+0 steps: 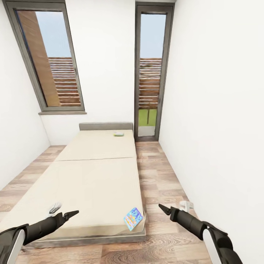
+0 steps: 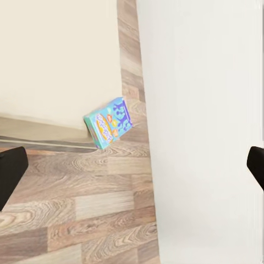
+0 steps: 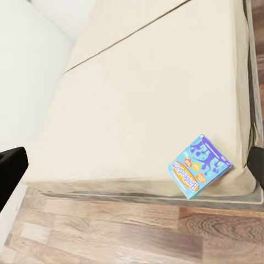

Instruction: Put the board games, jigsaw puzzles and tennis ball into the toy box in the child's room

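A blue board game box (image 1: 133,218) lies on the near right corner of the beige bed (image 1: 95,176), partly over its edge. It also appears in the left wrist view as the box (image 2: 108,122) and in the right wrist view as the box (image 3: 199,165). A second, pale board game (image 1: 118,134) rests far off by the headboard. My left gripper (image 1: 71,213) hovers over the bed's near left part, open and empty, fingers (image 2: 8,173) wide apart. To the right of the blue box, my right gripper (image 1: 165,209) hangs over the floor, open and empty.
A strip of wooden floor (image 1: 157,183) runs between the bed and the white right wall (image 1: 220,128). A glass door (image 1: 149,73) stands at the far end and a window (image 1: 51,58) at the back left. The bed's low frame (image 1: 91,240) is just ahead.
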{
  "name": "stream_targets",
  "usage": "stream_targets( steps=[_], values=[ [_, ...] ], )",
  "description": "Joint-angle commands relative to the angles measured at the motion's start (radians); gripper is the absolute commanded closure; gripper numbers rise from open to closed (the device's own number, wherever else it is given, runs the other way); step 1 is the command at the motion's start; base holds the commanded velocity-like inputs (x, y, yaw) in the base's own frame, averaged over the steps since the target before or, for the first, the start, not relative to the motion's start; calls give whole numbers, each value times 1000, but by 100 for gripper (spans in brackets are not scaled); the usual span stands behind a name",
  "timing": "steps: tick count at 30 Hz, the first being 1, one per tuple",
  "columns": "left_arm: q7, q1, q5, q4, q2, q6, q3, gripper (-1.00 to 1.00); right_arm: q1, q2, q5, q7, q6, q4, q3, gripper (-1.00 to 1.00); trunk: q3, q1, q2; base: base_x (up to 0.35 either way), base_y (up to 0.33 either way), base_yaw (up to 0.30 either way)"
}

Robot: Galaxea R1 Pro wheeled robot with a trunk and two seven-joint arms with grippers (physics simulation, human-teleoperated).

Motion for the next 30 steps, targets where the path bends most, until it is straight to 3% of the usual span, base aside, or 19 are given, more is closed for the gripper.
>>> stream_targets(
  steps=[1,10,16,21,30],
  values=[
    [-6,-1,2,1,-1,6,2,-100,-1,0,-14,3,18,-8,-2,-100,-5,4,-8,0,0,-1],
    [-21,-1,7,68,1,2,25,-100,0,-1,-98,9,94,-74,-3,-100,-33,39,-71,0,0,0],
    [-23,-1,14,95,-1,0,36,-100,1,5,-211,7,215,-141,-5,-100,-52,62,-113,0,0,0],
    [-22,-1,15,102,-4,1,37,-100,1,2,-263,2,259,-160,-5,-100,-67,81,-148,0,0,0],
    [-23,-1,17,115,-5,1,38,-100,1,-6,-288,8,281,-165,-19,-100,-96,115,-211,0,0,0]
  ],
)
